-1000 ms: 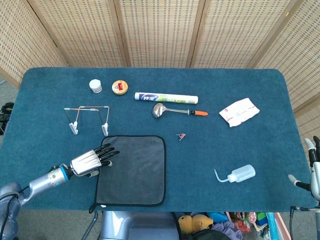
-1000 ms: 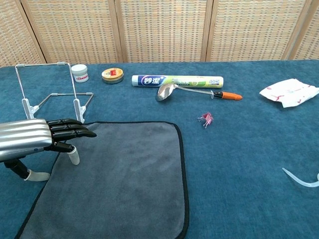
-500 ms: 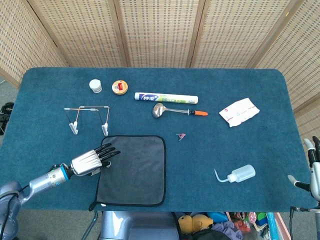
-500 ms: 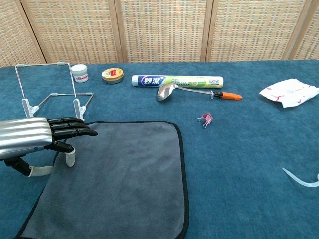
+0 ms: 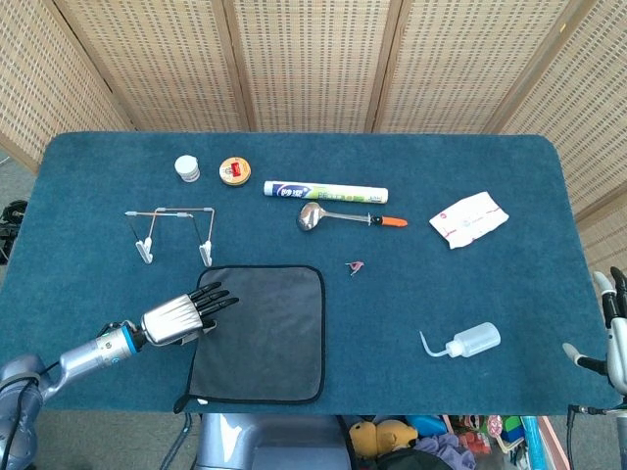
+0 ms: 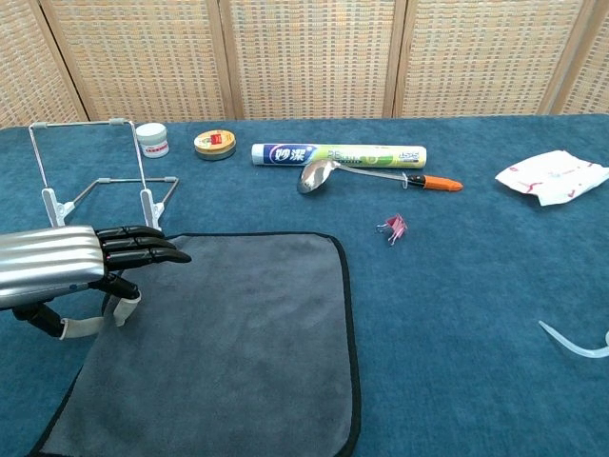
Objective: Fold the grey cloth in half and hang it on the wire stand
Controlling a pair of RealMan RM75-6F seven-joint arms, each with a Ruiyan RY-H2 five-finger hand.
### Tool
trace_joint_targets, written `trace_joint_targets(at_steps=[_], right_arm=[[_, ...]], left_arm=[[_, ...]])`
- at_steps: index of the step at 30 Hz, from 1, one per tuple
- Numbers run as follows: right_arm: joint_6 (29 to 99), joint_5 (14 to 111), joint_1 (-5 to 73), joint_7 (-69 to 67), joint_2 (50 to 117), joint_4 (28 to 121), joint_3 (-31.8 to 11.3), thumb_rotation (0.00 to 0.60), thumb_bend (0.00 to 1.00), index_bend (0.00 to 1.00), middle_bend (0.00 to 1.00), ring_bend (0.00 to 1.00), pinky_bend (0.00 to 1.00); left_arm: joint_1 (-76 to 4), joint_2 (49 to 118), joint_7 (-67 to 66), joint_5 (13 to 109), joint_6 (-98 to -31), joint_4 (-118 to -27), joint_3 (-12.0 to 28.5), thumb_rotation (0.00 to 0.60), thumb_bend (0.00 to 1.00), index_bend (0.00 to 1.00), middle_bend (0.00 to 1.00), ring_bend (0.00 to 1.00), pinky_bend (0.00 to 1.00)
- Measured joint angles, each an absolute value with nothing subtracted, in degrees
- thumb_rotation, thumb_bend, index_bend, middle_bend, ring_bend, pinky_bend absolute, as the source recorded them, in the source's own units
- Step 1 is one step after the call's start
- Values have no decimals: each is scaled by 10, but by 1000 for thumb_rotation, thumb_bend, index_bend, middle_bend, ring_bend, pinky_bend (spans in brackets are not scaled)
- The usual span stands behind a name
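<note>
Left robot hand point(image 6: 71, 268) hovers flat, fingers extended, thumb and one finger closing on the left edge of the grey cloth point(image 5: 261, 333). The cloth lies unfolded on the counter point(image 5: 490, 284), grey with black trim. Wire stand point(image 6: 95, 176) stands just beyond the fingertips. Right robot hand point(image 5: 612, 333): open and empty.

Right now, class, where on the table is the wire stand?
The wire stand stands on the left of the table in the head view, just behind the grey cloth's far left corner, with the small white jar further back.
</note>
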State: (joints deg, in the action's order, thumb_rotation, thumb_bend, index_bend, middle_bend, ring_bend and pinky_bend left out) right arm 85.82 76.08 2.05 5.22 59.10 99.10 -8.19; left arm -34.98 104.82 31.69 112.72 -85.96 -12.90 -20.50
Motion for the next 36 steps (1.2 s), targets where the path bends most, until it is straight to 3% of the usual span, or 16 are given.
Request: trace_joint_targets(at_steps=[24, 36], right_arm=[[855, 759, 20, 40, 585, 994, -82, 600, 0, 0, 0, 0, 0], [854, 756, 20, 34, 582, 994, -83, 600, 0, 0, 0, 0, 0]], left_arm=[[-403, 1066, 280, 1119, -893, -148, -189, 600, 473, 672, 0, 0, 0], [-479, 1084, 263, 1120, -885, -177, -175, 600, 462, 671, 0, 0, 0]])
